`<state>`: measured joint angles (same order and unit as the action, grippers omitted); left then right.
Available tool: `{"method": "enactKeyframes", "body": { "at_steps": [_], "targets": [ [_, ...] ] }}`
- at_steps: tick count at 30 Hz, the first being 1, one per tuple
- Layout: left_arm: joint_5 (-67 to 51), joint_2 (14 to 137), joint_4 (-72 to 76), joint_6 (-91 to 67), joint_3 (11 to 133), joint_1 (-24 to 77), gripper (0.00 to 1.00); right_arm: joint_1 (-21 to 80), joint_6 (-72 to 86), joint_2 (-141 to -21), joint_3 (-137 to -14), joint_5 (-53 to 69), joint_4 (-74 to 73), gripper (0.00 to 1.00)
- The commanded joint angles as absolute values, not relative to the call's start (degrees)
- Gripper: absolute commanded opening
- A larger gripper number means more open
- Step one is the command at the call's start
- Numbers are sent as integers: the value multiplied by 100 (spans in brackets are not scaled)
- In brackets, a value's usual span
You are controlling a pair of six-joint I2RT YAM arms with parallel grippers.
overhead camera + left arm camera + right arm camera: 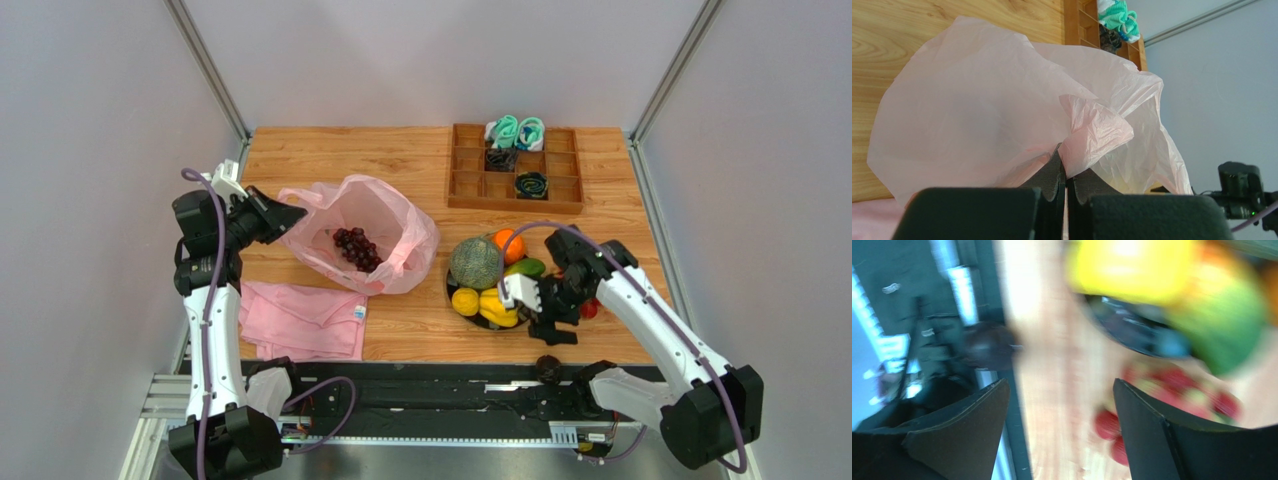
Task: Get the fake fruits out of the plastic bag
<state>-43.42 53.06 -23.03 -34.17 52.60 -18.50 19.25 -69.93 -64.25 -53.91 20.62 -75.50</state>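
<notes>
At the far left we see the left claw (1066, 172) clenched on a fold of the plastic bag (385, 225), which lies open on the bench (400, 150) with the grapes (357, 248) still inside it. A folded pink cloth (305, 320) lies nearer us, just beside the bag. To the right of the bag a dark dish (1132, 332) holds the melon (474, 262), orange (509, 243), lemon (465, 301) and yellow lobed piece (497, 307). The red berries (590, 308) sit on the bench just right of the dish. The right claw (1059, 385) hangs above that spot, its fingers spread and holding nothing. A wooden tray (515, 170) stands at the far edge.
</notes>
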Motion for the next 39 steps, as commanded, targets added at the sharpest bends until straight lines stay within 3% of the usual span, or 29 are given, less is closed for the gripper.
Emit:
{"method": "enactKeyframes", "body": {
  "at_steps": [1, 7, 13, 26, 39],
  "targets": [
    [-4386, 5194, -2302, -3296, 5247, -1890, 0, 2460, -6600, -6205, -4790, 2224, -8500, 83],
    [-4351, 5247, -2268, -3261, 5212, -1898, 0, 2830, -6293, -7302, -4684, 1872, -8358, 82],
    [-4324, 5282, -2188, -3147, 5159, -1890, 0, 3374, -6118, -7848, -4790, 2145, -8429, 89],
    [-4438, 5484, -2189, -2927, 5431, -1898, 0, 4473, -4765, -9341, -5115, 1547, -8244, 75],
    [-4702, 5810, -2074, -3041, 5766, -1907, 0, 5668, -3824, -9528, -5151, 416, -8191, 75]
  ]
}}
